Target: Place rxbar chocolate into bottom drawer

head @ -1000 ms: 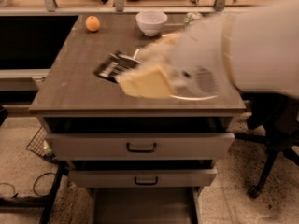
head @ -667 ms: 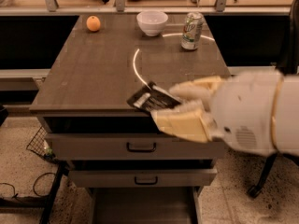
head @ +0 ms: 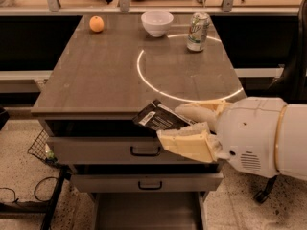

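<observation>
Camera view, the only one. The snack bar (head: 154,117) is off the table (head: 96,80) and clamped in the gripper (head: 171,124). One pale finger lies over its right end and the other under it, so the jaws are narrowed onto the wrapper. The bar hangs in the air at the table's front edge, a bit right of the middle, tilted with its free end pointing left. It sits in front of the top drawer (head: 96,150), which looks shut, as does the middle drawer (head: 110,182).

The bottom drawer (head: 144,212) is pulled out below the front edge, and the visible part of its grey floor is bare.

Progress: the pick is done and the drawer is already open. What's left, as I read it, is to lower the bar past both upper drawer fronts, let go over the tray and pull back. Call it about halfway.

Arm pose: the fat white forearm comes in from the right, below the front right corner, roughly level, with the fingers pointing left.

Far edge of the table: an orange (head: 96,24) near the back left corner, a white bowl (head: 157,23) mid-edge and a green can (head: 198,31) toward the back right. All are well apart from the gripper.
</observation>
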Robot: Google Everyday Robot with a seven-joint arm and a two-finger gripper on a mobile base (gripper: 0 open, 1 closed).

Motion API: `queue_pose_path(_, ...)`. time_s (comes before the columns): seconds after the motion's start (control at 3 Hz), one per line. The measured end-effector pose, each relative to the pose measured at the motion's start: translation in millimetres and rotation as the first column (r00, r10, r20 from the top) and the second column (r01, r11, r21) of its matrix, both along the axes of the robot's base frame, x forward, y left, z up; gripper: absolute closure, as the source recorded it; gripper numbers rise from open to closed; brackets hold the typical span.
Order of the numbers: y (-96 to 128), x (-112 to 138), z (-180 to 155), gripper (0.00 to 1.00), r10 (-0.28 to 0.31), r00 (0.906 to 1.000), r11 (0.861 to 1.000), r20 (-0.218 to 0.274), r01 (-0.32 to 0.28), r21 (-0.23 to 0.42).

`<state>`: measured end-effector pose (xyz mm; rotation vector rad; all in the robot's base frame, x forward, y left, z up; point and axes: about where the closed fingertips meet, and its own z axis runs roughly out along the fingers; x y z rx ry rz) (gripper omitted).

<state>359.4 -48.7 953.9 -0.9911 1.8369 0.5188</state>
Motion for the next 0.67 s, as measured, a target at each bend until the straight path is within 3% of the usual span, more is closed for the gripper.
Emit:
queue_pose_path(0.33,4.3,6.0,-14.9,1.0,0.009,1.0,1.0,-0.003,-0.008,0.014)
queue_pose_path(0.67,-0.3,15.5,-73.7,1.0,-0.021,0.998,0.997,-0.06,0.025,0.071)
